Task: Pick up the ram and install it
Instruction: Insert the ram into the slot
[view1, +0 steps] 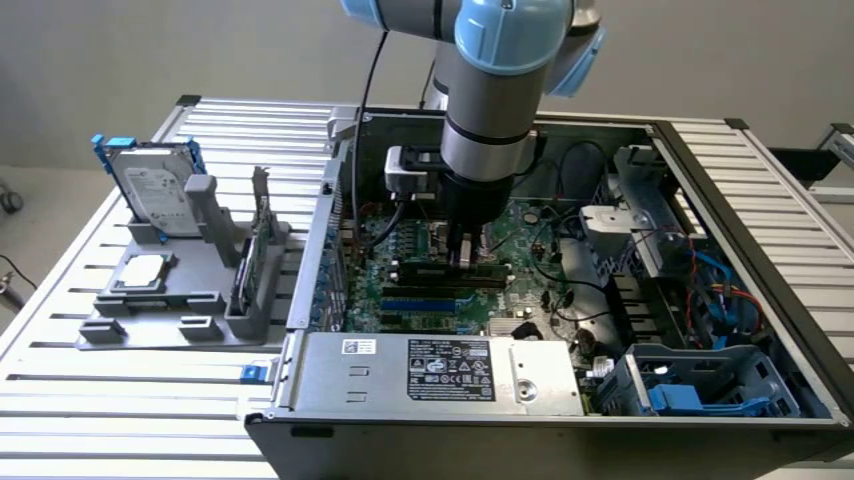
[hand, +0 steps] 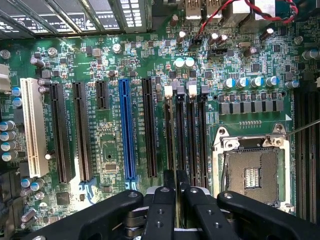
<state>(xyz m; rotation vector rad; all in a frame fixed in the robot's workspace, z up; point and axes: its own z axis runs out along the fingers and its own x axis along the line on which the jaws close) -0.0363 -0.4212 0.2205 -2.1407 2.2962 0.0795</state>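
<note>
Holding the ram (view1: 454, 270) edge-on between nearly closed fingers, the tool (hand: 175, 192) stands low over the motherboard (hand: 110, 150), right above the row of black memory slots (hand: 185, 135) beside the empty processor socket (hand: 252, 172). In the wrist view the thin dark edge of the stick runs forward from between the fingertips (hand: 162, 200) in the same line as the slots, so the direction looks good; whether it already sits in a slot or is only just over it I cannot tell. To do this step well, I judge that the stick must stay upright and parallel with the chosen slot, with its notch on the correct side and the white latches (hand: 168, 90) at the slot end standing open, and that the push should go straight down and evenly, because a tilted stick can jam or bend. The open computer case (view1: 747, 180) lies on its side on the slatted bench (view1: 80, 390) and contains the board, loose cables, a power supply (view1: 441, 370) and blue drive cages (view1: 674, 395). At the exterior view's left, a grey holder (view1: 167, 325) on the bench carries a silver hard drive (view1: 154, 190) with blue rails, standing upright, and some smaller parts.
</note>
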